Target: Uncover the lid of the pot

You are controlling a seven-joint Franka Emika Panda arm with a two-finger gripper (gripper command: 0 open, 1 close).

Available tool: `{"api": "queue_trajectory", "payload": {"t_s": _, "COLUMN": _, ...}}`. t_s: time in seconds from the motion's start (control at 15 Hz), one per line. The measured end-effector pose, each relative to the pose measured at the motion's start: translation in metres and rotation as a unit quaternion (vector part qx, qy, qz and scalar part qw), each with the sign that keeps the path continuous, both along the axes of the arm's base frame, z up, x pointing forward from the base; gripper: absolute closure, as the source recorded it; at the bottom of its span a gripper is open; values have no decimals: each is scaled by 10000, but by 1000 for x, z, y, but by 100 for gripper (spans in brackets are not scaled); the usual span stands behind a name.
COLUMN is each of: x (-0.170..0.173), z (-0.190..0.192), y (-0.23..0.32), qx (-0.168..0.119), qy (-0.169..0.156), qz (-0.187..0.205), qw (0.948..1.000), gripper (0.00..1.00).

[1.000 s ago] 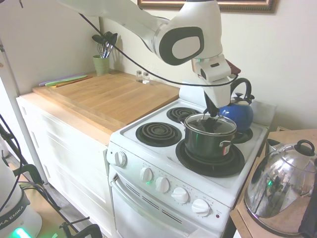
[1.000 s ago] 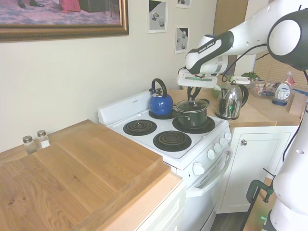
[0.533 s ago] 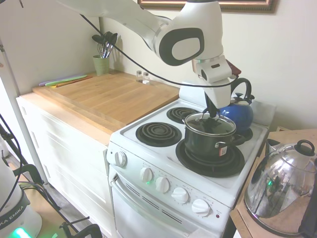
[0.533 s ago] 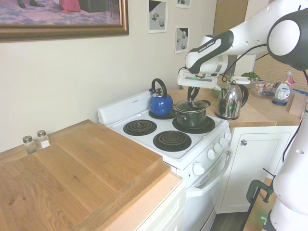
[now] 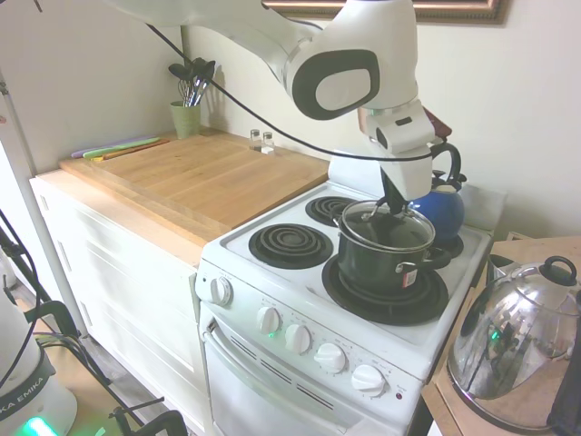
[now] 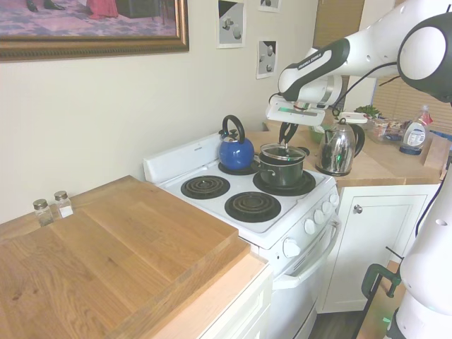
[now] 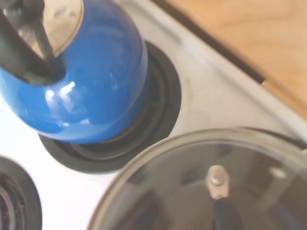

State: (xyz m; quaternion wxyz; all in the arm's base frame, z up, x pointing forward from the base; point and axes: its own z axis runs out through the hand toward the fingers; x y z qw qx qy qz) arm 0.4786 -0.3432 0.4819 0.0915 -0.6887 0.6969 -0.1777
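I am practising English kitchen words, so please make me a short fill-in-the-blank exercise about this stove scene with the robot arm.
1. The pincer grips the dark handle of the glass ____.
2. The lid is lifted on one side, so it sits ____ over the pot, not flat.
3. Behind the pot, on a rear burner, stands a kettle of ____ colour.
4. The shiny steel kettle stands on the wooden ____ beside the stove.

Missing words: lid; tilted; blue; counter

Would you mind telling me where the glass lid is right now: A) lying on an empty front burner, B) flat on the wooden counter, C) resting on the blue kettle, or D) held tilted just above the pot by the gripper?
D: the gripper grips the lid by its handle, and it hangs tilted over the pot, one edge clear of the rim.
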Motion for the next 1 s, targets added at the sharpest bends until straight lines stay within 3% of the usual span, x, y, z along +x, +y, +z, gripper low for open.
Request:
{"api": "queue_trajectory", "payload": {"t_s": 0.33, "x": -20, "z": 37, "y": 6, "qx": -128, "qy": -165, "qz": 74, "qw": 9998, "gripper": 100}}
{"api": "queue_trajectory", "payload": {"t_s": 0.6, "x": -37, "z": 62, "y": 43, "qx": -336, "qy": -218, "qz": 214, "qw": 9990, "gripper": 100}}
{"api": "queue_trajectory", "payload": {"t_s": 0.87, "x": -47, "z": 90, "y": 146, "qx": -748, "qy": -268, "qz": 465, "qw": 9958, "gripper": 100}}
{"api": "queue_trajectory", "payload": {"t_s": 1.0, "x": -43, "z": 98, "y": 223, "qx": -974, "qy": -151, "qz": 858, "qw": 9914, "gripper": 100}}
